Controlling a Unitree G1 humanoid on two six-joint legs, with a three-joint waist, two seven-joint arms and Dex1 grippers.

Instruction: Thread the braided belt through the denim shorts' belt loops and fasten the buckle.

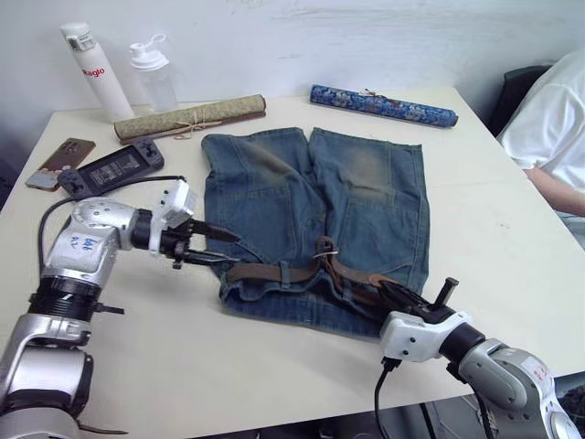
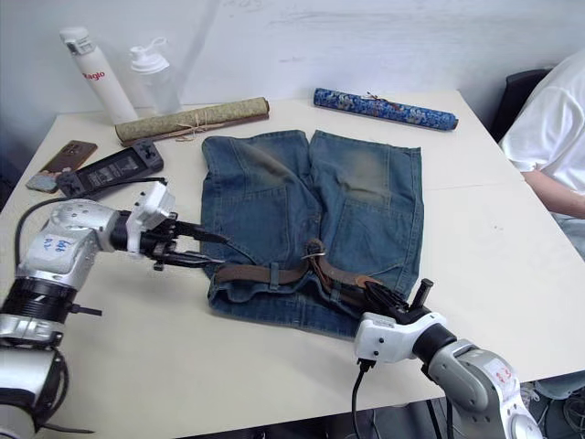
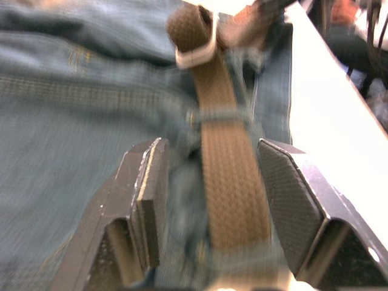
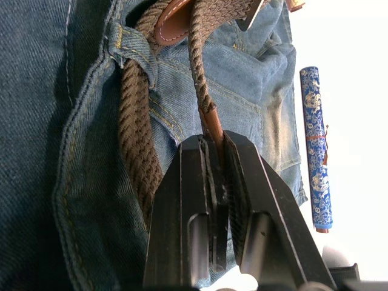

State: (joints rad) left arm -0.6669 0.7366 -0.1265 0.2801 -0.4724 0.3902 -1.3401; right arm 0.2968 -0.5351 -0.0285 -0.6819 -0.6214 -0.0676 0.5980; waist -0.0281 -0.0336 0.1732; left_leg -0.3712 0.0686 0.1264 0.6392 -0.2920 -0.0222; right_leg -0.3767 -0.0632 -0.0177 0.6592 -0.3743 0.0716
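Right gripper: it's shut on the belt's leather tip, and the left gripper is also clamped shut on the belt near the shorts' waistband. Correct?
Not quite. The right gripper is shut on the leather tip of the braided belt, but the left gripper is open: in the left wrist view its fingers stand apart on either side of the belt over the denim shorts, not clamped on it.

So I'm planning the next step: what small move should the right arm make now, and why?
Probably draw the leather tip gently on through the buckle. The right gripper is shut on the braided belt at its tip, the belt already runs under a belt loop, and the left gripper stands open astride it.
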